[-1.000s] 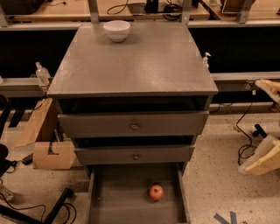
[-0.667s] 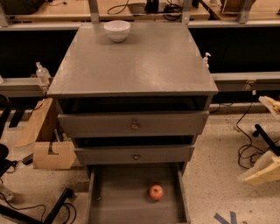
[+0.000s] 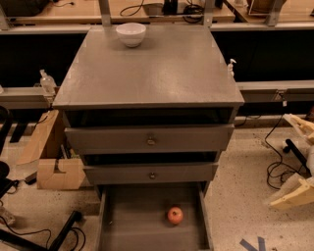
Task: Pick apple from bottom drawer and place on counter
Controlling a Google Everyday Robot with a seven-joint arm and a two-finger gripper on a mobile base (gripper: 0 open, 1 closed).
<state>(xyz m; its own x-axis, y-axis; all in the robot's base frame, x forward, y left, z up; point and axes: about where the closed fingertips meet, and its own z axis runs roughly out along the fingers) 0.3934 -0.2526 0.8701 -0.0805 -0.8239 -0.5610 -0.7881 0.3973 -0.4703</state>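
The apple (image 3: 175, 215) lies on the bare floor of the bottom drawer (image 3: 128, 220), which is pulled out at the foot of the grey cabinet. It sits right of the drawer's middle, nearer the right side wall than the left, touching neither wall, and it is alone on the drawer floor. Above it are two grey drawers, the upper drawer (image 3: 113, 139) and the middle drawer (image 3: 117, 173), each with a small round knob at the centre of its front. The counter (image 3: 152, 73) tops the cabinet, a broad grey slab with a faint sheen. A white bowl (image 3: 131, 34) stands upright at its far edge, left of centre, well apart from the near edge and from both near corners. The gripper (image 3: 280, 162) is off to the right of the cabinet, beyond the counter's right edge and slightly higher than it, over the speckled floor near a loop of black cable (image 3: 273, 169). Its two pale fingers (image 3: 297, 123) are spread wide apart and hold nothing, well clear of the apple and the drawer. A cardboard box (image 3: 50, 156) leans on the floor beside the cabinet's left side, and light wooden desks (image 3: 68, 10) run behind the counter's far edge.
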